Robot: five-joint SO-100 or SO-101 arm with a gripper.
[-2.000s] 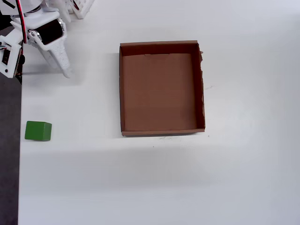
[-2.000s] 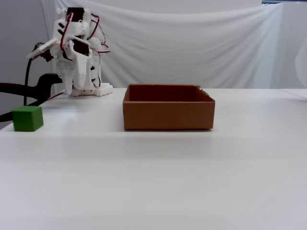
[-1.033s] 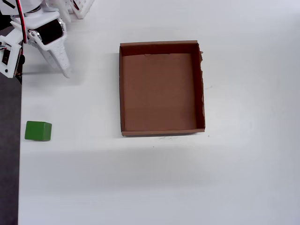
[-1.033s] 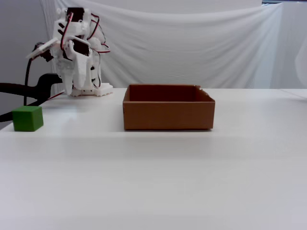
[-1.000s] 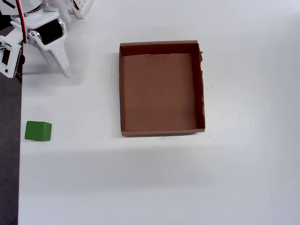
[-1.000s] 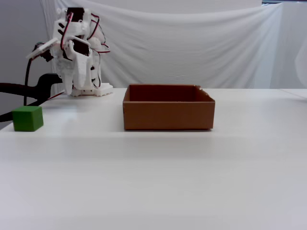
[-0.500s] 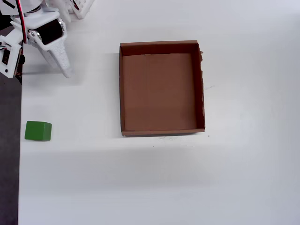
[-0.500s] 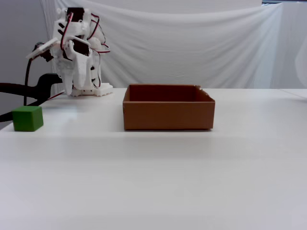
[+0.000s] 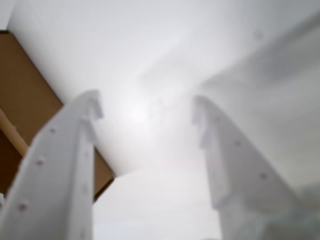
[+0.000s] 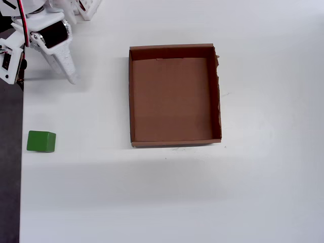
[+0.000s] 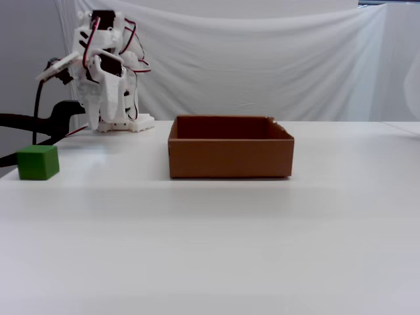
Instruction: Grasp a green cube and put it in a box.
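The green cube sits on the white table near its left edge in the overhead view, well left of the box; it also shows at the left of the fixed view. The brown cardboard box stands empty at mid-table, also in the fixed view. A corner of it shows at the left of the wrist view. My gripper is open and empty, its white fingers spread. It hangs above the table's far left corner, beyond the cube. The cube is out of the wrist view.
The arm's base stands at the back left of the table. A dark strip runs beyond the table's left edge in the overhead view. A white cloth backdrop hangs behind the table.
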